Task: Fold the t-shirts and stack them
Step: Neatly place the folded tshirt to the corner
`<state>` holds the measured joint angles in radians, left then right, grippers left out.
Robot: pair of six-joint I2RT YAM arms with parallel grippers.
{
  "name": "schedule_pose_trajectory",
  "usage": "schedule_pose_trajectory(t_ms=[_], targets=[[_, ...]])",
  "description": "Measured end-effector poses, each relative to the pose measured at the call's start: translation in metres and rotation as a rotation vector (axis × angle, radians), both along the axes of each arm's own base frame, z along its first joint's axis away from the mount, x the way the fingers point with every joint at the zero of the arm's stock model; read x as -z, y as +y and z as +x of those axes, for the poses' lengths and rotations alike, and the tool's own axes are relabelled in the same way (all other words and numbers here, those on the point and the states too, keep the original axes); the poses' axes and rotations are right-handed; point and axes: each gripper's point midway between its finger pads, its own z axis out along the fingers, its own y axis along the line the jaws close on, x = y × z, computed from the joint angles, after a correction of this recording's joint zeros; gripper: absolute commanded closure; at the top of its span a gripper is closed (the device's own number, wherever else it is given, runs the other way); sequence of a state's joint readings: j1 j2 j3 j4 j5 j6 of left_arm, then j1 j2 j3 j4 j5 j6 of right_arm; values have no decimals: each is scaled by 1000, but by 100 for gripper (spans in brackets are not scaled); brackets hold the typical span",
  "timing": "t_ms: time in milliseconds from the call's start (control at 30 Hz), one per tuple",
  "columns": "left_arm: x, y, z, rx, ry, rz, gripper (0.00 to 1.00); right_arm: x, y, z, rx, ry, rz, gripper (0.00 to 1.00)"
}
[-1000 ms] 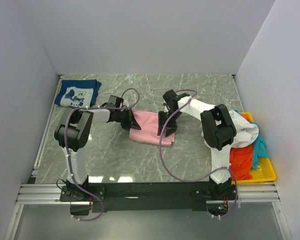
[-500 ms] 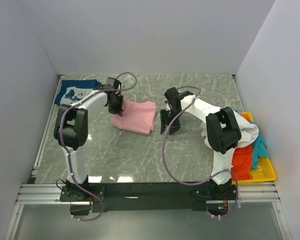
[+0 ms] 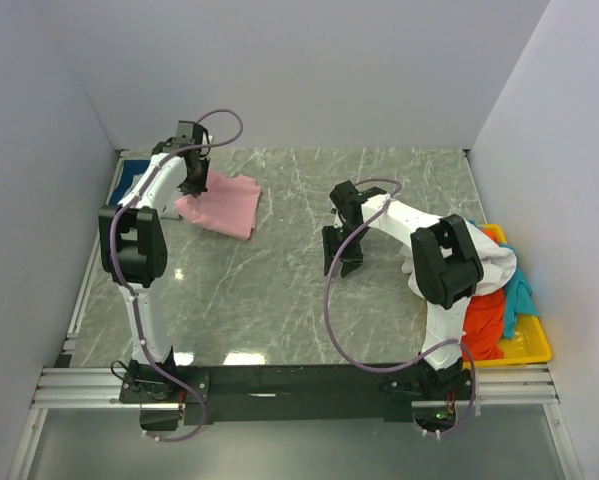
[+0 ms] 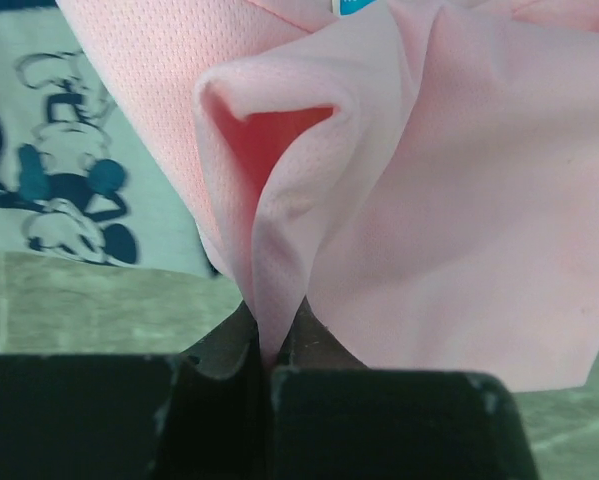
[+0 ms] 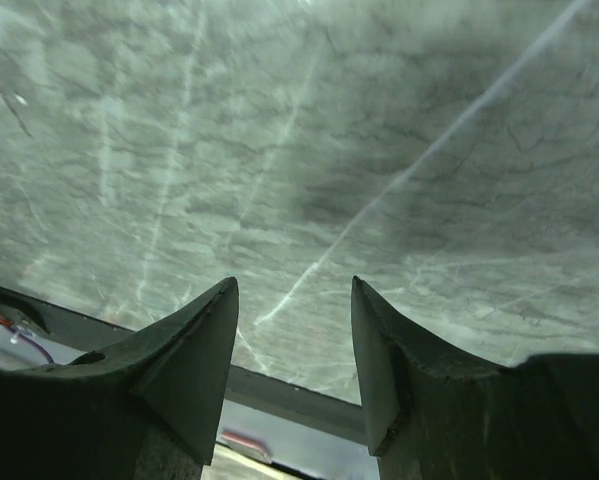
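The left fingers [image 3: 193, 183] are clamped shut on a fold of the folded light-pink cloth t-shirt [image 3: 226, 206]. They have carried it from the centre of the grey marble tabletop [image 3: 279, 300] to the far-left corner, just beside the folded navy printed t-shirt [image 4: 69, 190]. The right fingers [image 3: 341, 262] hang part open and empty, so stacking shirt 2 on shirt 1 looks imminent.

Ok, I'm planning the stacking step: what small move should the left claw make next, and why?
Probably shift slightly left, then lower and open. The left claw is shut on a fold of the pink t-shirt, which lies mostly right of the navy t-shirt in the far left corner. The right claw is open and empty over the marble table.
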<state>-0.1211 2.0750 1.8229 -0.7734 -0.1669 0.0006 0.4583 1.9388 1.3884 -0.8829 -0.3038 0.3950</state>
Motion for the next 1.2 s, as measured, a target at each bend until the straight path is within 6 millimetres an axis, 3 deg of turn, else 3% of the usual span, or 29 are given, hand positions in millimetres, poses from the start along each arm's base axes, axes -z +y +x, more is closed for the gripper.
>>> schedule_pose_trajectory(t_ms=[233, 633, 1200], targets=[[-5, 37, 14, -9, 10, 43, 100, -1, -5, -10, 1, 11, -5, 44], [-70, 111, 41, -105, -139, 43, 100, 0, -9, -20, 7, 26, -8, 44], [-90, 148, 40, -154, -187, 3, 100, 0, -6, -24, 4, 31, -7, 44]])
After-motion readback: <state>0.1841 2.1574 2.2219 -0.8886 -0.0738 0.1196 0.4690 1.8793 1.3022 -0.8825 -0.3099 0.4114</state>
